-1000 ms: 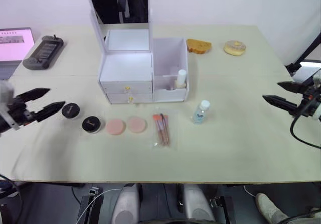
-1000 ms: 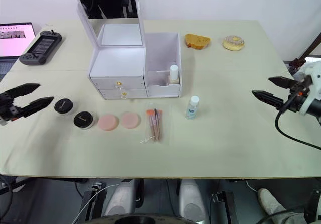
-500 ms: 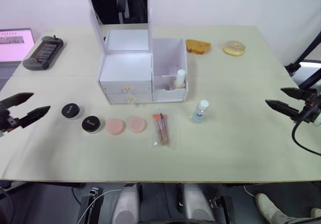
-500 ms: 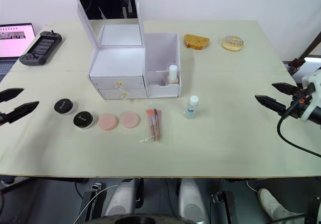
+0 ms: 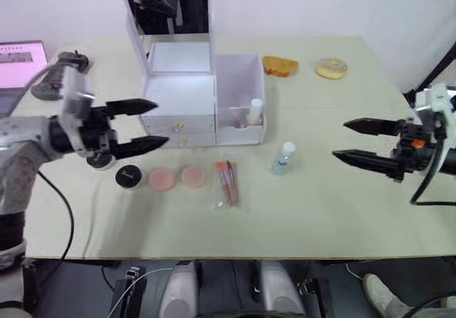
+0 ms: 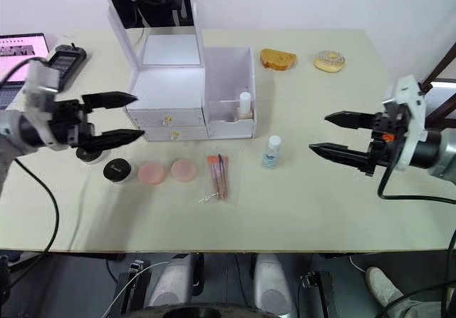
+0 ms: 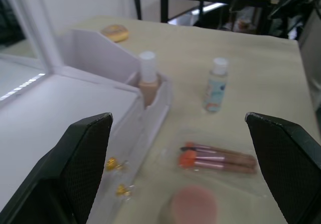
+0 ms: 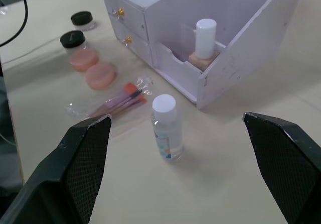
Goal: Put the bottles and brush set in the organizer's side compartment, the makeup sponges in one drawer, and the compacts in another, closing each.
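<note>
Both grippers (image 5: 148, 125) (image 5: 341, 140) spread wide, pointing inward.

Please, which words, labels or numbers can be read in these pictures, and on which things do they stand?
None can be read.
Clear bottle: blue label, print too small to read.
Black compact lids: marks too blurred to read.
Laptop screen: pink page, text too small to read.

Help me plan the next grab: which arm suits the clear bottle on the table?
Right. The open right pincer points at the clear bottle; the left pincer is by the drawers.
</note>
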